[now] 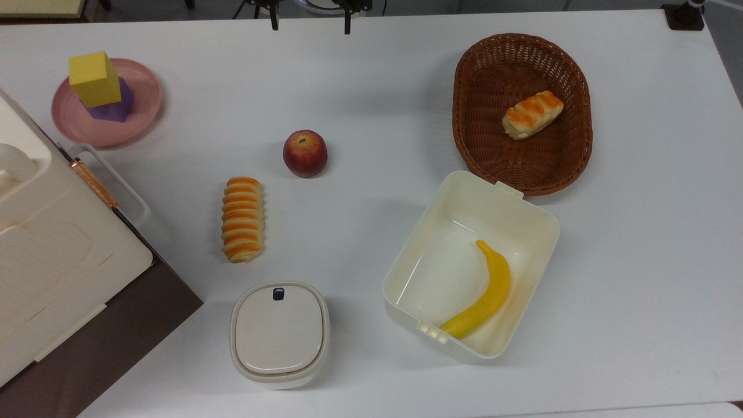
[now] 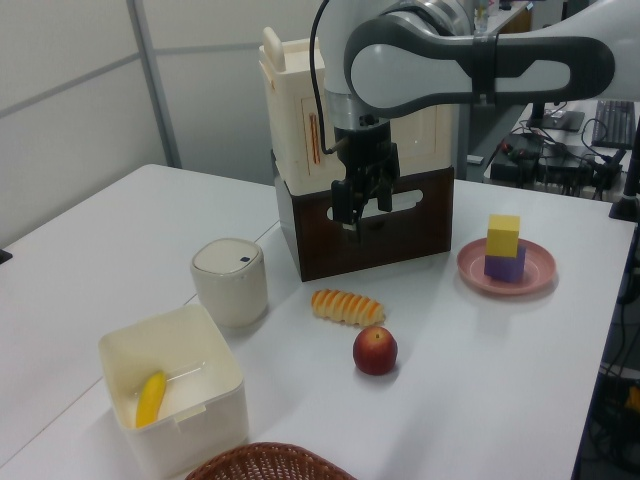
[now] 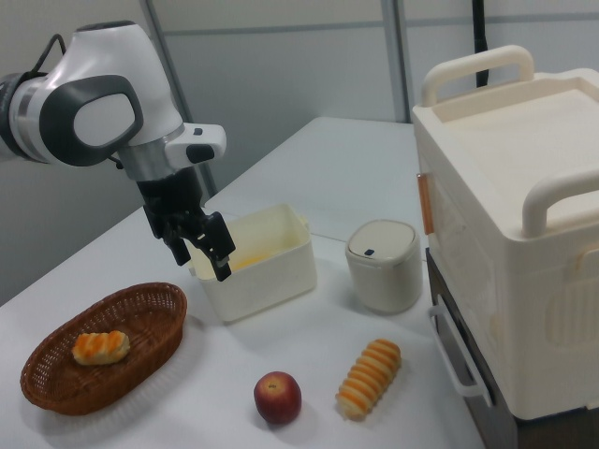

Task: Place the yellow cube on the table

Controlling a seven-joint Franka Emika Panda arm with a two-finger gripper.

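Note:
The yellow cube (image 1: 93,78) (image 2: 503,235) sits on top of a purple cube (image 1: 116,107) (image 2: 505,265), and both rest on a round pink plate (image 1: 142,93) (image 2: 535,272) at the top view's upper left. The white table (image 1: 371,75) lies all around them. My gripper (image 2: 362,215) (image 3: 201,262) hangs in the air with its fingers pointing down, open and empty. In the left view it is well to the left of the plate, in front of the big white case.
On the table are a red apple (image 1: 305,152), a striped bread roll (image 1: 242,219), a wicker basket (image 1: 522,168) with a small bread, an open white box (image 1: 522,215) holding a banana (image 1: 484,293), a lidded white pot (image 1: 278,331) and a large white case (image 1: 52,249) on a brown stand.

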